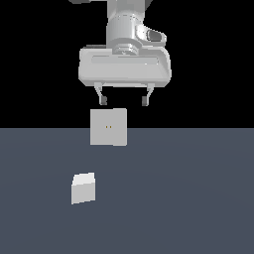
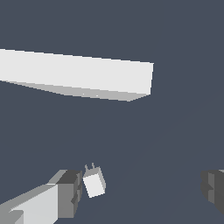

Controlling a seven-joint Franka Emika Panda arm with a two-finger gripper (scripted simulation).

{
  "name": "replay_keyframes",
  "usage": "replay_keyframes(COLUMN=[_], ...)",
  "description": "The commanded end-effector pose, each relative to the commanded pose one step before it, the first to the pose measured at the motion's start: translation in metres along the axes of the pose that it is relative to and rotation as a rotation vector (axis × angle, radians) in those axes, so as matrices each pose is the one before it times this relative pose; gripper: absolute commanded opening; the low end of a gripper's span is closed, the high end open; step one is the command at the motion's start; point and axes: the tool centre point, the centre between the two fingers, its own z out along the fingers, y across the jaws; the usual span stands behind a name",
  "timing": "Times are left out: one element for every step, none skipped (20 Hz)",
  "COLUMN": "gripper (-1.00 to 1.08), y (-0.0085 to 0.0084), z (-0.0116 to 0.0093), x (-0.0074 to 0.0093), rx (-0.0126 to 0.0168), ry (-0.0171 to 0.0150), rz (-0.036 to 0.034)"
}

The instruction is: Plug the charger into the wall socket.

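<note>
The charger [image 1: 83, 188] is a small pale boxy block lying on the dark grey floor, toward the exterior view's left and nearer the camera than the socket. In the wrist view the charger [image 2: 94, 183] shows two short prongs sticking out of one face. The wall socket [image 1: 108, 127] is an upright pale square plate with two tiny yellowish holes at its centre; from the wrist it appears as a long pale slab, the wall socket [image 2: 78, 74]. My gripper [image 1: 124, 101] hangs open high above the floor, over the socket, holding nothing. One dark fingertip [image 2: 70, 190] shows beside the charger.
Only the flat dark grey floor [image 1: 188, 198] lies around the two objects, under a black background. No other objects or obstacles are in view.
</note>
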Motion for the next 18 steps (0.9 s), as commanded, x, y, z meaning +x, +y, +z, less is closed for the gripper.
replay_keyframes(gripper=[1.00, 1.00, 1.00, 1.00, 1.00, 1.00, 1.00, 1.00, 1.00, 1.00, 1.00, 1.00, 1.00, 1.00, 1.00, 1.00, 1.00, 1.00], y=[0.00001, 0.00017, -0.00056, -0.00049, -0.00066, -0.00088, -0.00105, -0.00128, -0.00148, -0.00165, -0.00188, -0.00205, -0.00226, -0.00245, -0.00263, -0.00283, -0.00301, -0.00318], z=[0.00000, 0.00020, 0.00030, 0.00063, 0.00089, 0.00114, 0.00141, 0.00167, 0.00193, 0.00221, 0.00246, 0.00273, 0.00299, 0.00325, 0.00351, 0.00376, 0.00401, 0.00427], x=[0.00000, -0.00009, -0.00040, -0.00061, -0.00085, -0.00110, -0.00135, -0.00161, -0.00186, -0.00211, -0.00236, -0.00261, -0.00286, -0.00310, -0.00334, -0.00358, -0.00381, -0.00403], rx=[0.00000, 0.00000, -0.00012, -0.00014, -0.00019, -0.00025, -0.00030, -0.00036, -0.00041, -0.00046, -0.00052, -0.00057, -0.00062, -0.00067, -0.00072, -0.00077, -0.00081, -0.00085], ry=[0.00000, 0.00000, 0.00053, 0.00067, 0.00092, 0.00121, 0.00146, 0.00175, 0.00203, 0.00229, 0.00258, 0.00285, 0.00313, 0.00340, 0.00366, 0.00393, 0.00419, 0.00445], rz=[0.00000, 0.00000, -0.00174, -0.00219, -0.00302, -0.00396, -0.00480, -0.00575, -0.00666, -0.00752, -0.00847, -0.00932, -0.01024, -0.01111, -0.01198, -0.01285, -0.01370, -0.01452])
